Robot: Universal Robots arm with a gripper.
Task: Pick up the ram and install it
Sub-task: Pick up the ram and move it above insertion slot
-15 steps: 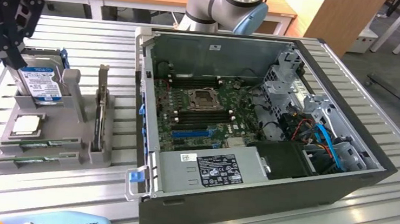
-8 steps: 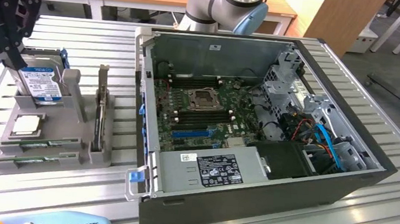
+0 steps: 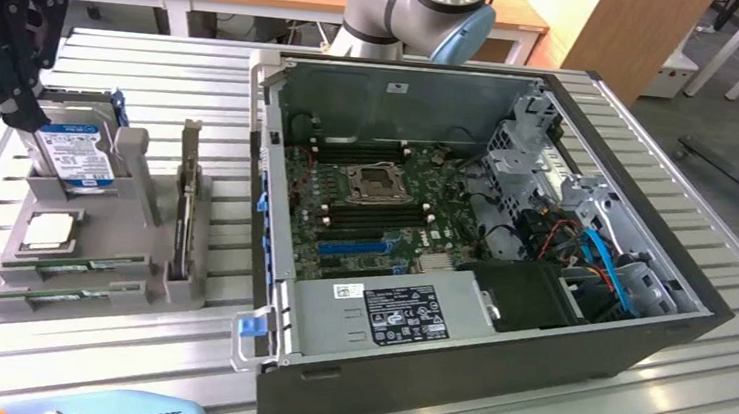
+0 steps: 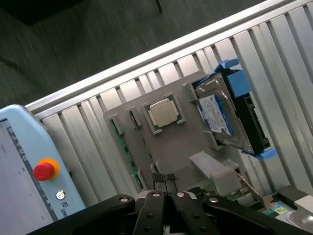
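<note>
Now the hand (image 4: pixel 165 180), pinched shut and empty, hangs above the grey holder (image 3: pixel 119 235) slotting the ram (image 3: pixel 76 266).

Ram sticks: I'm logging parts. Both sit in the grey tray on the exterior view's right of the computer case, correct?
No: the grey tray lies on the exterior view's left of the computer case, both ram sticks in it.
</note>
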